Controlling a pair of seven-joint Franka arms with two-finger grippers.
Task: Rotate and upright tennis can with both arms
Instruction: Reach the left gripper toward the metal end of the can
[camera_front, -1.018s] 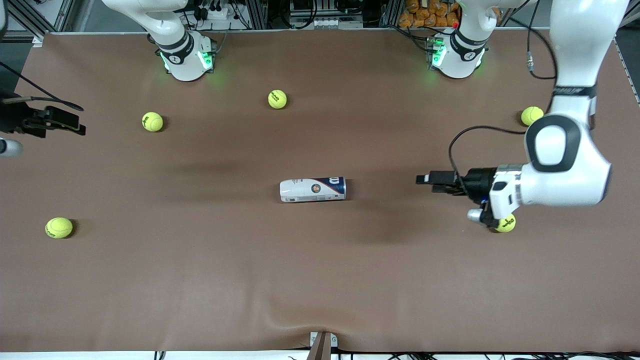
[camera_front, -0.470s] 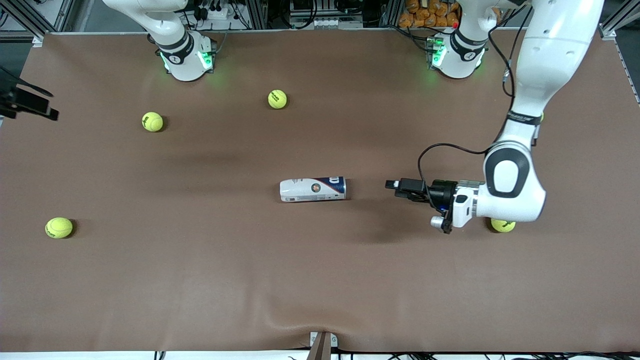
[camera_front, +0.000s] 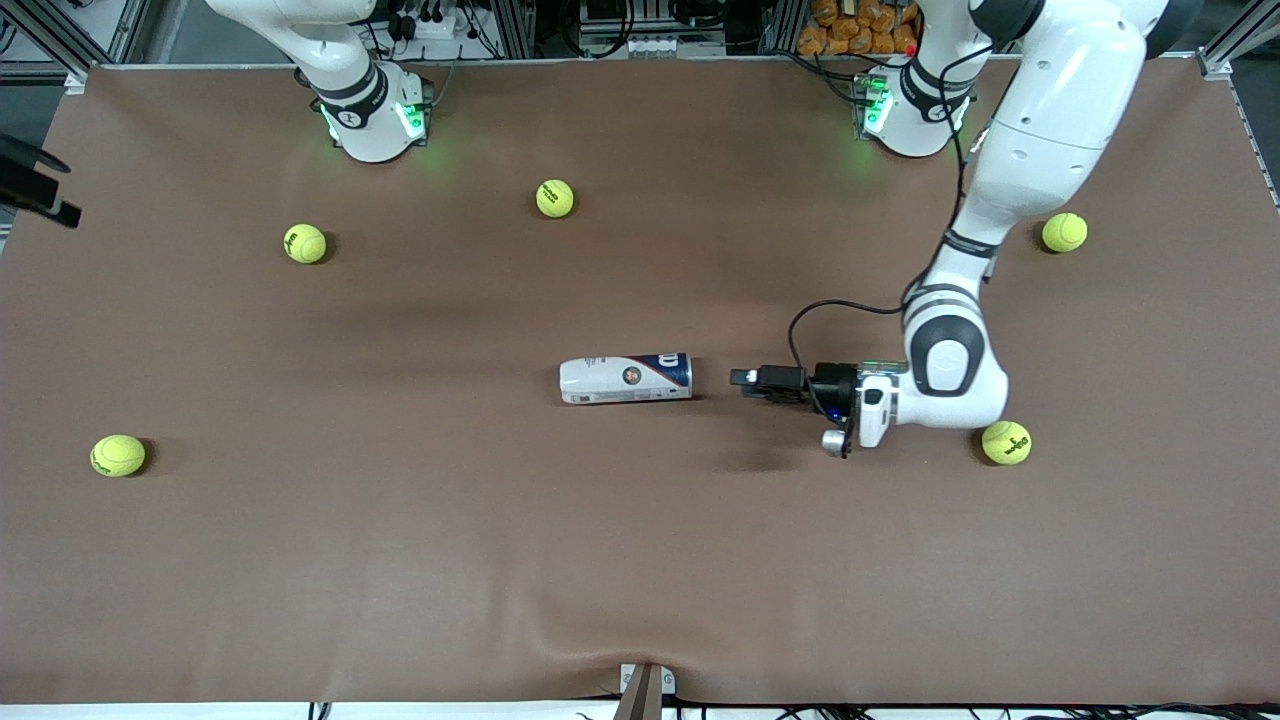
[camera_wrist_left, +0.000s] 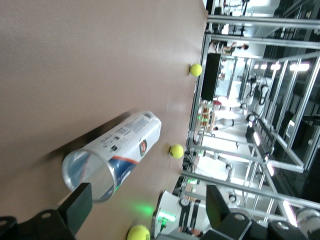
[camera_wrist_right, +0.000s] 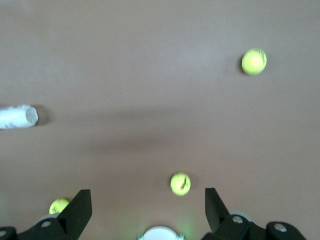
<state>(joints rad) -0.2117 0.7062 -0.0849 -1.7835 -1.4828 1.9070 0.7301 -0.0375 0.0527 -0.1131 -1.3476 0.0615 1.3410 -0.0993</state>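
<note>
The tennis can (camera_front: 626, 379) lies on its side in the middle of the brown table, white label toward the right arm's end, navy band toward the left arm's end. My left gripper (camera_front: 745, 381) hangs open just off the navy end, pointing along the can without touching it. In the left wrist view the can's (camera_wrist_left: 112, 155) clear round end faces the open left gripper (camera_wrist_left: 148, 210), near one fingertip (camera_wrist_left: 80, 205). My right gripper (camera_front: 35, 190) is over the table's edge at the right arm's end, open (camera_wrist_right: 147, 207), with nothing between its fingers; the can (camera_wrist_right: 17, 116) shows far off.
Several yellow-green tennis balls lie scattered: one (camera_front: 1006, 442) close by the left arm's wrist, one (camera_front: 1064, 232) farther from the camera, one (camera_front: 555, 198) and one (camera_front: 305, 243) near the right arm's base (camera_front: 372, 115), one (camera_front: 118, 455) at the right arm's end.
The left arm has swung in and carried its open gripper toward the can's navy end. The right gripper has drifted outward to the table's edge. The can has not moved.
</note>
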